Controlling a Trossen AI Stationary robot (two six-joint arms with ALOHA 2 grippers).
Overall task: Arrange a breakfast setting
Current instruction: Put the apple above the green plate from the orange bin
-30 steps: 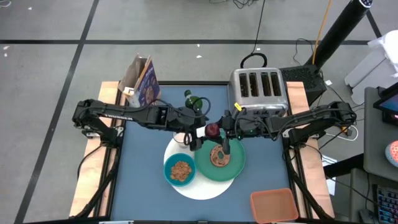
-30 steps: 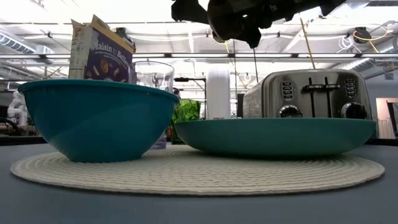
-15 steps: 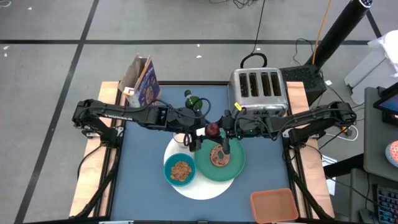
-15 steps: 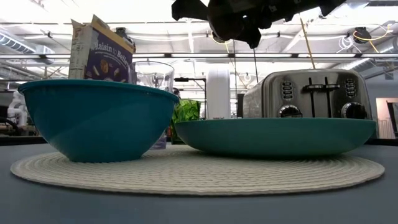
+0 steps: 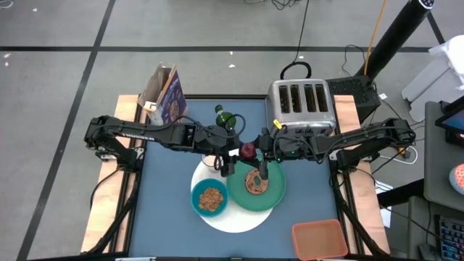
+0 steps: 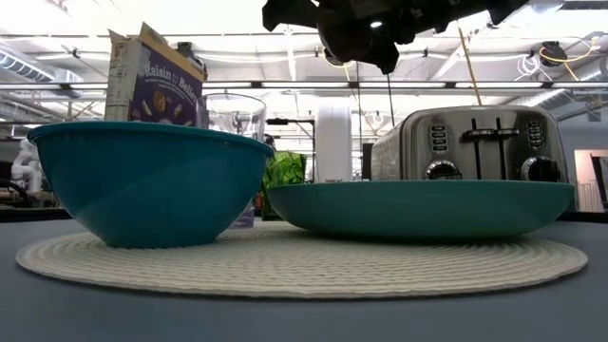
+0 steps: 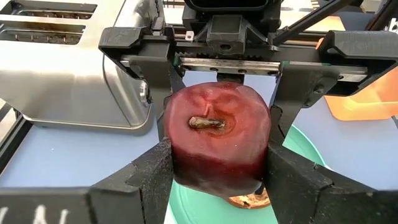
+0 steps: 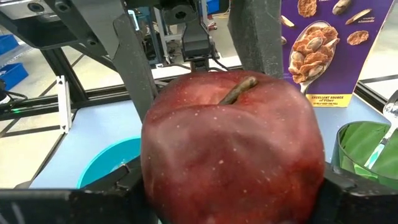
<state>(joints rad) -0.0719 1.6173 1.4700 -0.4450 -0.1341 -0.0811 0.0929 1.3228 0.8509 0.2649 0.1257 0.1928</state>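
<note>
A dark-red fruit (image 5: 249, 151) hangs in the air over the far edge of the big white round mat (image 5: 239, 217), between my two grippers. My left gripper (image 5: 235, 154) comes from the table's left and my right gripper (image 5: 261, 149) from the right; both are shut on the fruit. On the mat rest a green plate (image 5: 274, 194) with a bagel (image 5: 255, 180) and a teal bowl (image 5: 210, 199) of cereal. A clear glass (image 6: 235, 114) stands behind the bowl. A green cup (image 8: 367, 149) holds a spoon (image 8: 388, 115). The purple cereal box (image 5: 168, 94) stands at the far left. My left gripper pinches the fruit's two sides (image 7: 177, 165) between its two fingers, level, from the table's left. The fruit is lifted clear, its stem end (image 7: 208, 122) facing this wrist camera. My right gripper pinches the fruit's two sides (image 8: 152, 174) between its two fingers, level, from the table's right. In the left wrist view its fingers (image 7: 171, 87) lie along the fruit's flanks. The fruit is clear of the plate and mat.
A silver four-slot toaster (image 5: 301, 105) stands at the far right, close behind my right arm. An orange-pink tray (image 5: 319, 239) lies at the near right corner. The blue table top (image 5: 167, 196) is bare to the left of the mat.
</note>
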